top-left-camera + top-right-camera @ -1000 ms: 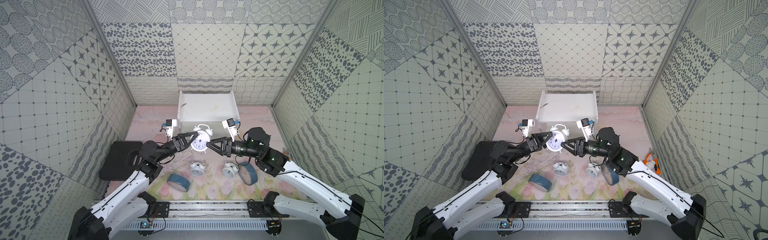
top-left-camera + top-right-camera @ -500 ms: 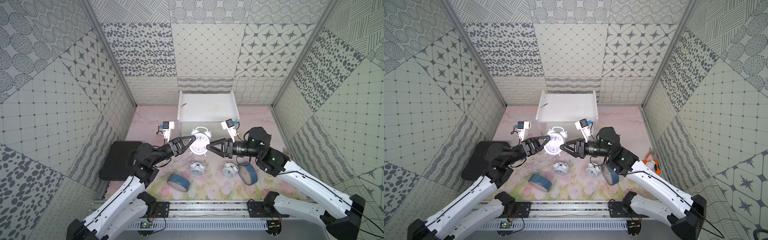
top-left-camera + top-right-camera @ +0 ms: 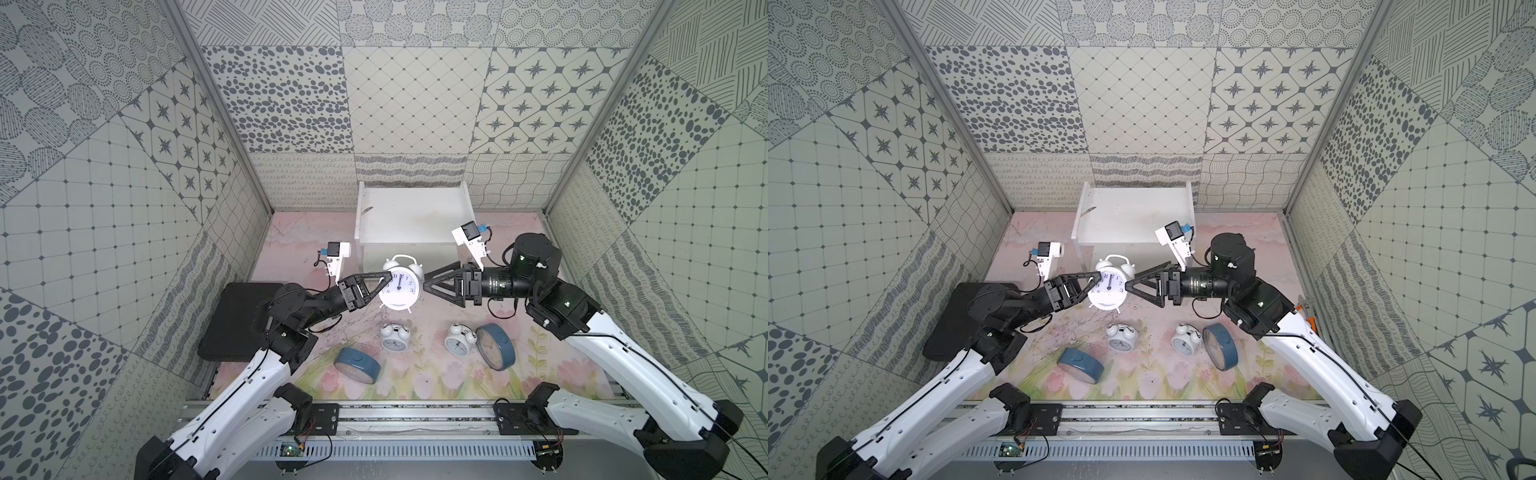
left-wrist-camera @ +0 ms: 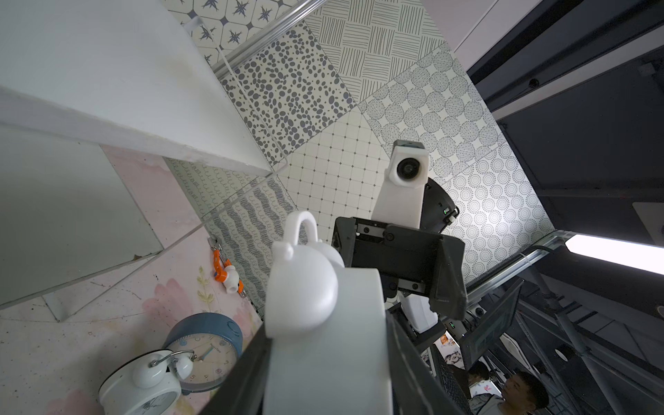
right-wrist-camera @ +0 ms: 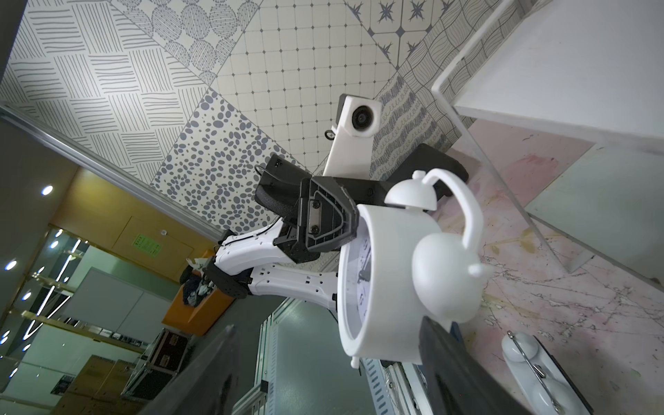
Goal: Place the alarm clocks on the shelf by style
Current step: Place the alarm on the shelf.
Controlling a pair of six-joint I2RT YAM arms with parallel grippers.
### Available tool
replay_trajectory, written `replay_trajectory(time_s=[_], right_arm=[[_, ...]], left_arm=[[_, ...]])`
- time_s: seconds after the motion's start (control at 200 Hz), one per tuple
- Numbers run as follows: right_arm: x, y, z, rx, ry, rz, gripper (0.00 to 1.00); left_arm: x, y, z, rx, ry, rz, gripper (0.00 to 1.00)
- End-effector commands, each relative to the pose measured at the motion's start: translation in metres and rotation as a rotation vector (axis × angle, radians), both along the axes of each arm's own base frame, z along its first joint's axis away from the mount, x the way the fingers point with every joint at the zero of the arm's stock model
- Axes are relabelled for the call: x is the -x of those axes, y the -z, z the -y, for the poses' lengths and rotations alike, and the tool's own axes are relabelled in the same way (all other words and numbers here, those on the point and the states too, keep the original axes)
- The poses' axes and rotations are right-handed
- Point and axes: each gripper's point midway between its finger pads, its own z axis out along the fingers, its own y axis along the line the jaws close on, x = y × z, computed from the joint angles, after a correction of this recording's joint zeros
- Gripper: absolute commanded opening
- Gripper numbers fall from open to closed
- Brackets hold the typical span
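A white twin-bell alarm clock (image 3: 399,286) (image 3: 1108,289) hangs in the air in front of the white shelf (image 3: 411,216) (image 3: 1133,212). My left gripper (image 3: 388,281) (image 4: 327,377) is shut on its left side, and the clock's body (image 4: 323,323) fills the gap between the fingers. My right gripper (image 3: 424,286) (image 5: 323,370) stands open at the clock's (image 5: 391,273) right edge without clamping it. Two smaller white clocks (image 3: 395,336) (image 3: 459,340) and two blue clocks (image 3: 357,365) (image 3: 494,347) lie on the floral mat.
A flat black case (image 3: 241,320) lies at the left under my left arm. A small orange-and-white clip (image 4: 224,271) sits by the right wall. The shelf's top board is bare, and its thin legs (image 5: 503,187) stand close behind the held clock.
My left gripper closed on the raised white clock. My right gripper then opened wide and let go of it. The clock stays at about the same height.
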Motion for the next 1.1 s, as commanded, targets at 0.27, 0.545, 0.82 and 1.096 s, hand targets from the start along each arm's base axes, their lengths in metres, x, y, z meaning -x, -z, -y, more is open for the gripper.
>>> replay_trajectory(time_s=[0.27,0.545,0.82,1.096], right_arm=[[-0.001,0.021,-0.001,0.115,-0.030,0.014,0.88],[-0.007,0.027,-0.004,0.130,-0.017,-0.001,0.89],[-0.006,0.018,-0.012,0.102,-0.067,-0.009,0.69],[-0.008,0.020,-0.015,0.098,-0.069,-0.019,0.55]], left_arm=[[0.014,-0.026,0.001,0.047,0.080,0.097,0.21],[0.018,-0.030,0.003,0.053,0.116,0.110,0.18],[0.019,-0.030,0.005,0.046,0.138,0.116,0.17],[0.022,-0.031,0.008,0.047,0.172,0.124,0.16]])
